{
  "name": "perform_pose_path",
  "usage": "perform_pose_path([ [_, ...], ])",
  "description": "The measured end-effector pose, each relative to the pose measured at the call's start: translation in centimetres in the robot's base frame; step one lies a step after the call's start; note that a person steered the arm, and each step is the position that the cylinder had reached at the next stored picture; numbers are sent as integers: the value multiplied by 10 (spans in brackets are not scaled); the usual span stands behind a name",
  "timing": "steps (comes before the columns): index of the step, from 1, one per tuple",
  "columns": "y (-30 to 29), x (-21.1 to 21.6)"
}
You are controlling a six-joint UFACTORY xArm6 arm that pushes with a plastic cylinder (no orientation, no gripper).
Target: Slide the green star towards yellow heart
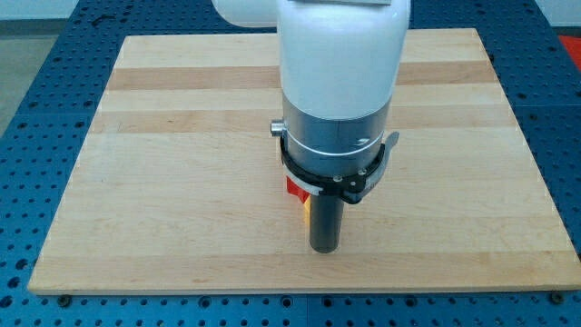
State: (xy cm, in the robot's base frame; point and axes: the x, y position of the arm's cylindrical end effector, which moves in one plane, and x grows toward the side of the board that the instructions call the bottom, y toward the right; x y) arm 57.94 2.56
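Note:
My arm (336,82) comes down from the view's top and covers the middle of the wooden board (182,182). My tip (325,249) rests on the board below the middle. A sliver of a yellow block (307,212) shows against the rod's left side; its shape cannot be made out. A red block (294,189) peeks out just above it, under the arm's collar. No green star shows in this view; the arm may hide it.
The board lies on a blue perforated table (36,109), which shows around all its edges. The arm's wide white and grey body blocks the view of the board's centre.

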Motion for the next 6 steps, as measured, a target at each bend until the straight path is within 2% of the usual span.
perform_pose_path([
  [1, 77, -8],
  [2, 126, -62],
  [3, 152, -152],
  [5, 154, -337],
  [6, 122, -382],
])
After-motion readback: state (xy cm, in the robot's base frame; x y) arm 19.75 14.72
